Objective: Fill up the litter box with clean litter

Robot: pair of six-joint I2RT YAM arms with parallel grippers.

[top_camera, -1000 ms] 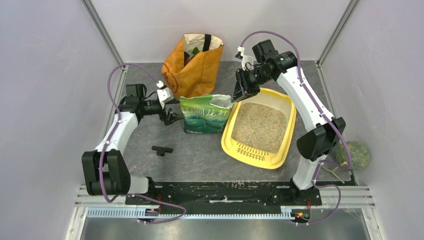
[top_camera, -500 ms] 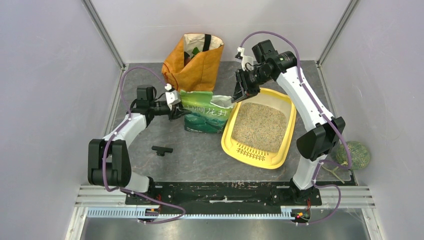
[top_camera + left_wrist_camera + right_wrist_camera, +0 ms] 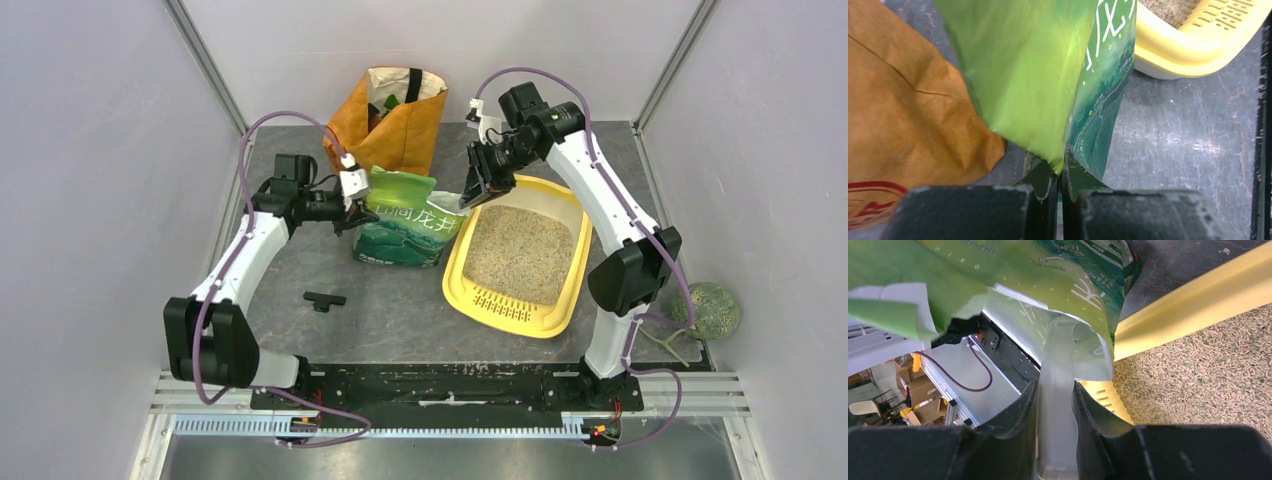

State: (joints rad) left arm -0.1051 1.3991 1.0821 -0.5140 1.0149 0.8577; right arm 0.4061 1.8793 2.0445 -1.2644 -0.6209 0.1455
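While beside the litter box [image 3: 505, 305], green bag [image 3: 400, 225] tight in left fingers [image 3: 1042, 184], translucent scoop in right fingers [image 3: 1015, 427].

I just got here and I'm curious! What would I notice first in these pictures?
The green litter bag in the middle of the table, pinched by the left gripper at one edge while the right gripper holds a translucent scoop at its torn-open top. Right beside it sits the yellow litter box, already holding beige litter, and an orange bag stands behind.
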